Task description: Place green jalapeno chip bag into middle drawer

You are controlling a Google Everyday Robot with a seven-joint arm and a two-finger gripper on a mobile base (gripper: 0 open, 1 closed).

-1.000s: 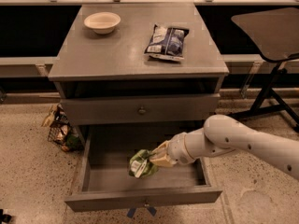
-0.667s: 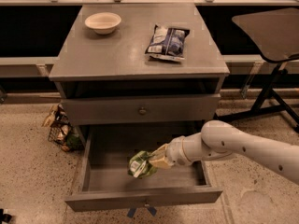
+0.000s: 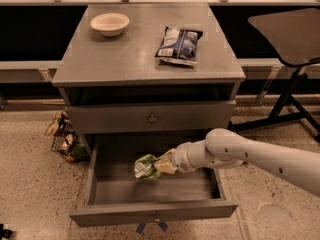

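Far left, a wire basket [image 3: 64, 143] of crinkly packets sits on the speckled floor. Up on the flat grey cabinet [image 3: 135, 64], there's a round pale bowl [image 3: 110, 23]. Below, your drawer [image 3: 115, 216] stands pulled out, shallow and grey, with a small round knob on its front. Over its floor, the glossy green bag [image 3: 146, 167] is being let go by your gripper [image 3: 159, 165]. Up top, the blue-and-white bag [image 3: 179, 44] lies flat. Your smooth white arm [image 3: 250, 156] reaches in from the right.
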